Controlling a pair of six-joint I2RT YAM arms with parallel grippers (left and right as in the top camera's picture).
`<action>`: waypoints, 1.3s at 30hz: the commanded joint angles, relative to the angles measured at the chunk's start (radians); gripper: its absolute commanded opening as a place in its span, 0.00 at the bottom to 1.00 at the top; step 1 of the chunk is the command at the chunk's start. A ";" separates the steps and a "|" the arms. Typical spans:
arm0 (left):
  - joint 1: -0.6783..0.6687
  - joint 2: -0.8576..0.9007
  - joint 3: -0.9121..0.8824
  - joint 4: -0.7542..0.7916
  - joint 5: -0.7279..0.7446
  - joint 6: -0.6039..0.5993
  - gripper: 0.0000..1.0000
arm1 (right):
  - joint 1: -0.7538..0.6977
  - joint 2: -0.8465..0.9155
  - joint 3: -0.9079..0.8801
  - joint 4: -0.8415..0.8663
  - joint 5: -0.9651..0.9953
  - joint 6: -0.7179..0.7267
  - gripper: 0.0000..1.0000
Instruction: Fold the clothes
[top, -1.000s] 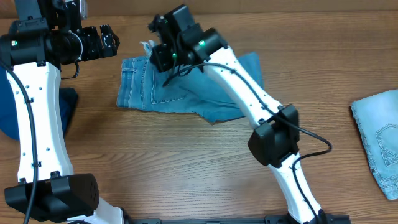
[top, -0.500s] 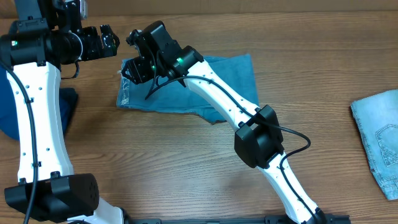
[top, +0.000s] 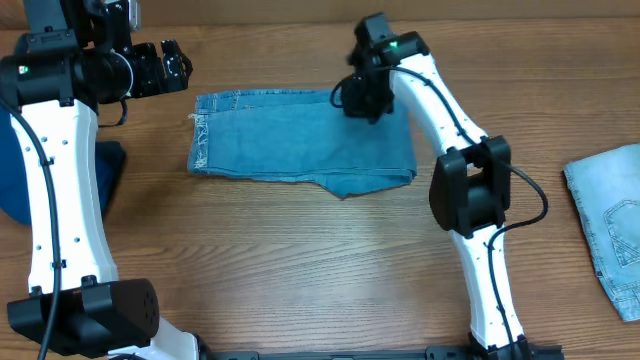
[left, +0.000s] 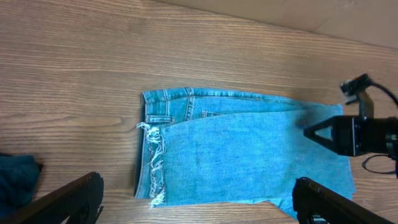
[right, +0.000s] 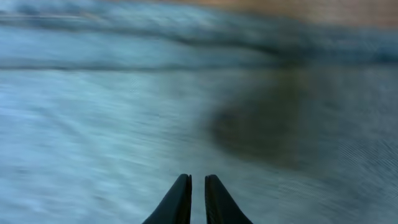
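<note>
At bench (top: 300, 260) far centre: denim shorts (top: 300, 135) lie flat, folded over, frayed hem toward left. Right gripper (top: 362, 100) over shorts' far right corner, fingers nearly together, holding nothing. Left gripper (top: 175, 65) apart from the shorts at their far left corner, fingers spread wide, empty. Second denim piece (top: 610, 220) at right edge.

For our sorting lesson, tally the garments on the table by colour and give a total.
Mid-blue denim shorts: 1
Pale-blue denim garment: 1
Dark navy cloth, partly hidden: 1
Total: 3
</note>
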 joint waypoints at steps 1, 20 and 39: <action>-0.007 -0.001 0.008 0.004 -0.002 0.019 1.00 | 0.002 0.010 -0.009 -0.035 -0.020 -0.040 0.12; -0.475 0.431 0.006 -0.021 -0.151 -0.164 0.27 | -0.019 0.006 -0.009 -0.147 -0.196 -0.126 0.08; -0.357 0.697 0.006 -0.018 -0.367 -0.297 0.04 | -0.159 -0.028 -0.231 -0.051 0.196 -0.031 0.04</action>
